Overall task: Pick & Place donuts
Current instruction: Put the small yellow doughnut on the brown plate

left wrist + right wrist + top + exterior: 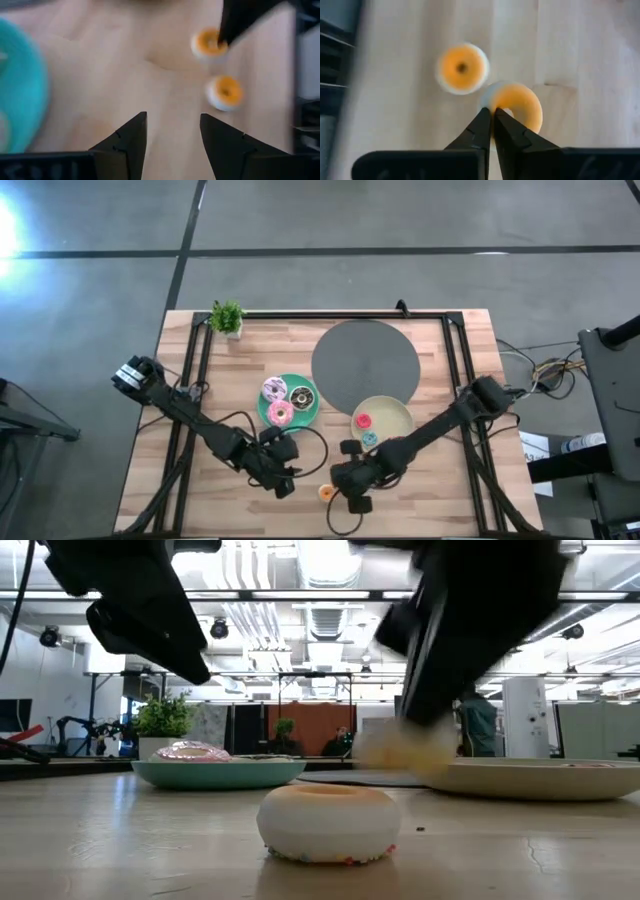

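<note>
R gripper [492, 116] is pinched together on the rim of an orange donut [520, 107], fingers meeting at the ring's edge rather than through the hole; looks to me like a thin bite, maybe only the icing lip; a 2nd orange donut [462, 68] lies just beside it on the bare wood, apart from the fingers. From overhead the R gripper [352, 480] sits near the front edge of the table [440, 500], w/ an orange ring [326, 493] just to its left. L gripper [172, 131] hovers nearby, jaws apart, nothing between them; both orange rings show ahead of it. Further out: teal plate [312, 416] carries 3 bigger donuts, i.e. lilac-white [274, 389], chocolate [302, 395] and pink-iced [280, 414]; pale-yellow plate [398, 420] holds a small red one [364, 421] plus another tiny one too small to call; grey disc [365, 360] and little potted plant [227, 317] at the back. Risks as I see them: the edge grip could let the ring twist or pop out on the lift; it could drop onto its neighbour and knock it toward the table edge; the two arms are close, so a swing toward the plates could clip the L one.
</note>
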Controlling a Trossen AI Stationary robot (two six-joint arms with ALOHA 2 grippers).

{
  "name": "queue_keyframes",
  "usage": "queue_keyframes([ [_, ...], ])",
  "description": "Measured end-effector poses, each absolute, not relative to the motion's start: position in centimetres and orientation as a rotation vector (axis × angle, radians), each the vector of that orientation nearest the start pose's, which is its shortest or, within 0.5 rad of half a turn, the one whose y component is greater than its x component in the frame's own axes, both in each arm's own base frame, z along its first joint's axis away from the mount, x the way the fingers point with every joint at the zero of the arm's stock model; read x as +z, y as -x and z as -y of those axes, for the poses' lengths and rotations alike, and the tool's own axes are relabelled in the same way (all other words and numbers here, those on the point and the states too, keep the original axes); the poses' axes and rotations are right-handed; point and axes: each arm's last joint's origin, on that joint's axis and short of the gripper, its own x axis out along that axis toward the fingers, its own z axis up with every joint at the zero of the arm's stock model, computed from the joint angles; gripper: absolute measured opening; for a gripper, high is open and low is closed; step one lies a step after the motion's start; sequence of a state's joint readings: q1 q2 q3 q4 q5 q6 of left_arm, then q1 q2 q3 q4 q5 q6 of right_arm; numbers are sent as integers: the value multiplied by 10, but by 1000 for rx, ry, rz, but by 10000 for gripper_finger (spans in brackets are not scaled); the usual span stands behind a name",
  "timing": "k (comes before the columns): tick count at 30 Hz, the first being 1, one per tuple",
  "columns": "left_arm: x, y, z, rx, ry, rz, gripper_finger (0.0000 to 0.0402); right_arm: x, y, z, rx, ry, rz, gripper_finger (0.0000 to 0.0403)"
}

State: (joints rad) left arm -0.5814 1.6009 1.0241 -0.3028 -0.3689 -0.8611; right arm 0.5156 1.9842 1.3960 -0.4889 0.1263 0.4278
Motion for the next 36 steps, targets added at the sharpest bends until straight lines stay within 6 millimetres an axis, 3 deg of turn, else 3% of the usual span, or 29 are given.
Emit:
queue_keyframes([
  [7, 230, -306, 161, -112, 485, -658, 142, 242, -332, -170, 215, -453, -916, 9],
  [11, 245, -318, 150, -163, 460, -493, 140, 261, -320, -150, 354, -764, -741, 9],
  [17, 269, -316, 144, -208, 393, -355, 139, 258, -291, -131, 412, -1065, -515, 9],
  [22, 278, -313, 137, -147, 373, -308, 144, 248, -274, -123, 397, -1158, -440, 9],
  [36, 287, -319, 132, -212, 401, -221, 186, 253, -286, -120, 410, -1110, -413, 9],
])
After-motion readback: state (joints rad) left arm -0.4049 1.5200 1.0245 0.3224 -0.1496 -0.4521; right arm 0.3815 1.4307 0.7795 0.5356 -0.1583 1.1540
